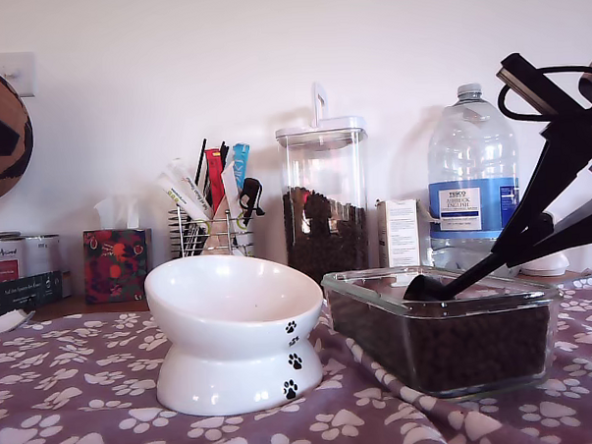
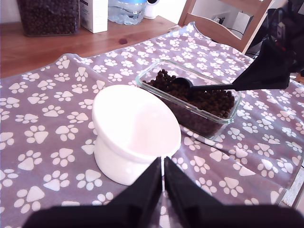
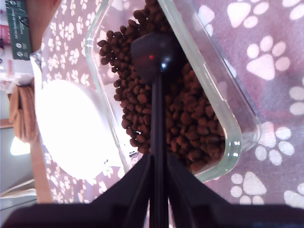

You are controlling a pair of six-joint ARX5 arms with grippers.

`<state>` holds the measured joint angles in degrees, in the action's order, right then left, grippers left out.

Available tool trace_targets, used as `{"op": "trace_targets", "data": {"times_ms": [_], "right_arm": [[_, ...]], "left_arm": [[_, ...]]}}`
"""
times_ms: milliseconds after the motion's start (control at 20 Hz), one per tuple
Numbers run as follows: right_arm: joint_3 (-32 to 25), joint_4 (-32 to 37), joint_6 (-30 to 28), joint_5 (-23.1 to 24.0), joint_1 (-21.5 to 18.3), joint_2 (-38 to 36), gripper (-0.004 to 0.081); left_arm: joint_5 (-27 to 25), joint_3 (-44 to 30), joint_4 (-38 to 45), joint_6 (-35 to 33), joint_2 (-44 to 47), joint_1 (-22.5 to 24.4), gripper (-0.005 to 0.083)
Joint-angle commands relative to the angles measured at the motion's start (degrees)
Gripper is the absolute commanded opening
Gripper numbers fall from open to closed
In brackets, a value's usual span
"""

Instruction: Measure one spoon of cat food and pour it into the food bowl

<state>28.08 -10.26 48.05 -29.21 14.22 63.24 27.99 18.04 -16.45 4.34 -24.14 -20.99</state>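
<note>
The white food bowl (image 1: pixel 231 313) (image 2: pixel 135 128) (image 3: pixel 71 128) with black paw prints stands empty on the cloth. To its right in the exterior view sits a clear glass dish (image 1: pixel 377 277) (image 2: pixel 210 117) full of brown cat food (image 1: pixel 449 343) (image 2: pixel 209 102) (image 3: pixel 185 118). My second gripper (image 1: pixel 532 233) (image 3: pixel 158 161) (image 2: pixel 251 83) is shut on the handle of the black spoon, whose cup (image 1: pixel 427 287) (image 3: pixel 154 54) (image 2: pixel 182 84) rests at the kibble surface. Whether the cup holds kibble I cannot tell. My first gripper (image 2: pixel 164 178) is shut on nothing, hovering just short of the bowl.
Along the back stand a tall lidded canister of kibble (image 1: pixel 322 196), a water bottle (image 1: pixel 471 180), a small white box (image 1: pixel 400 232), a wire holder of sticks and tubes (image 1: pixel 212 211), a tissue box (image 1: pixel 115 264) and tins (image 1: pixel 23 268). A paw-print cloth (image 1: pixel 77 389) covers the table.
</note>
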Motion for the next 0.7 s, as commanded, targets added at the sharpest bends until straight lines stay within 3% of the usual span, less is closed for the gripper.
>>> {"op": "trace_targets", "data": {"times_ms": [0,300,650], "right_arm": [[-0.1,0.8,0.2,-1.5,-0.9,0.3,-0.0013],[-0.1,2.8,1.5,-10.4,-4.3,0.3,-0.0013],[-0.1,4.2,1.6,-17.1,-7.5,0.3,-0.0013]], "left_arm": [[0.1,-0.1,0.2,0.2,-0.2,-0.2,-0.0019],[0.1,-0.1,0.2,0.2,-0.2,-0.2,-0.0019],[0.1,-0.1,0.0,0.2,-0.2,-0.2,-0.0019]]}}
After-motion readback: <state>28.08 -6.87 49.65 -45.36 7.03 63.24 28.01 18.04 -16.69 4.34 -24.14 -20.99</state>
